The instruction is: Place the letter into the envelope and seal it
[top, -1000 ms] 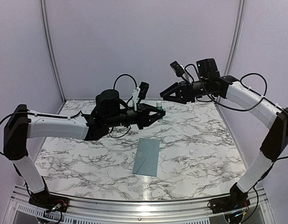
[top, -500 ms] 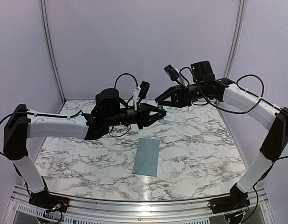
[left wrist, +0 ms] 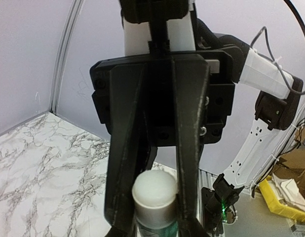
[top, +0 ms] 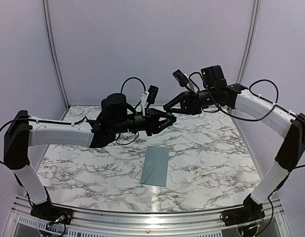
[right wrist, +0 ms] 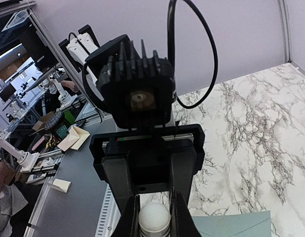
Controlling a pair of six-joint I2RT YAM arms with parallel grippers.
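While both arms hang high over the far half of the marble bench (top: 207,163), the envelope (top: 156,165) lies flat on it near the middle, closer to us, well apart from either arm. No tan letter shows in any view; I cannot tell whether it already sits inside.

That envelope is thin grey-blue paper: light, limp, easy to crease, and flat enough that it gives little to pinch. My judgement: take it by an edge or the flap, pressing gently.

Up above, the left arm reaches level from the left, its left gripper (left wrist: 153,207) clamped on a small white-capped tube (left wrist: 155,195) with a green band, one jaw at each side of it. From the right, the right arm stretches across and dips slightly, the right gripper (right wrist: 154,217) meeting it nose to nose. In its wrist view those jaws stand narrow, either side of a white round cap (right wrist: 154,217); gripping or merely flanking, I cannot tell.
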